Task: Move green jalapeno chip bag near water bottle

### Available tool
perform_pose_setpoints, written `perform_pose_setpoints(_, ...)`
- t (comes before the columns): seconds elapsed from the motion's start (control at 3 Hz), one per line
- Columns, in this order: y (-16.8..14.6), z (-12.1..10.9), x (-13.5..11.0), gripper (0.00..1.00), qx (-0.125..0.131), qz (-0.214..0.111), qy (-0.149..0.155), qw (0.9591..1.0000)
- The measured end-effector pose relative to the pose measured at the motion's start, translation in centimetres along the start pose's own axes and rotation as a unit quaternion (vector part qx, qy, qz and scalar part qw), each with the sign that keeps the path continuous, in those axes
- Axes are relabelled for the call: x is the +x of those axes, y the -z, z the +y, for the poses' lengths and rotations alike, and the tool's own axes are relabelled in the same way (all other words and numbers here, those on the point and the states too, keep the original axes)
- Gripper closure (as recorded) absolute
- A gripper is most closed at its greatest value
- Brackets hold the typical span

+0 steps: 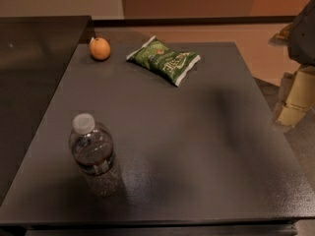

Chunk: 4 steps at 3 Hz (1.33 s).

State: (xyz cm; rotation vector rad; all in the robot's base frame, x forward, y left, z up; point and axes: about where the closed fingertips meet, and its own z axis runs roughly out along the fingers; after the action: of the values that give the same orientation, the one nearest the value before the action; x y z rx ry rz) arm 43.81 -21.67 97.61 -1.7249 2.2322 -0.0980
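The gripper (298,97) hangs off the right edge of the table (197,146), partly cut off from where I stand; I cannot tell whether it is open or closed, and it holds nothing that I can see. The chip bag (165,59) lies flat well away from it, across the table towards the far side; the orange (100,48) sits just beyond the bag on the side away from the gripper, near it but apart. The water bottle (95,154) is farther off still, at the near corner opposite the gripper, apparently upright; bag and bottle are well apart, so the move is not yet begun.

The trouble I would expect: the bag is thin and crinkly, so a grip that comes down shallow may slide off the foil or only pinch a crimped end and let it drop midway; a reach that overshoots could knock the orange rolling; and setting the bag down too close could tip the bottle, which looks light and easy to topple.
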Motion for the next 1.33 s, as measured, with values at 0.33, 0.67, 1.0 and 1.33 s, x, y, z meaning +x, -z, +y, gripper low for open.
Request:
perform_pose_setpoints(0.33,0.0,-0.1,0.0,0.00,0.001,0.000,-0.001,1.0000)
perform_pose_setpoints(0.67,-1.5,-1.6,-1.8,0.00,0.002,-0.023,0.004,0.9997)
perform_pose_setpoints(1.0,-4.3,-3.7,-5.1,0.00,-0.004,-0.048,0.020,0.9987)
perform_pose_setpoints(1.33,-8.5,-5.8,-9.4,0.00,-0.004,-0.075,0.031,0.9967)
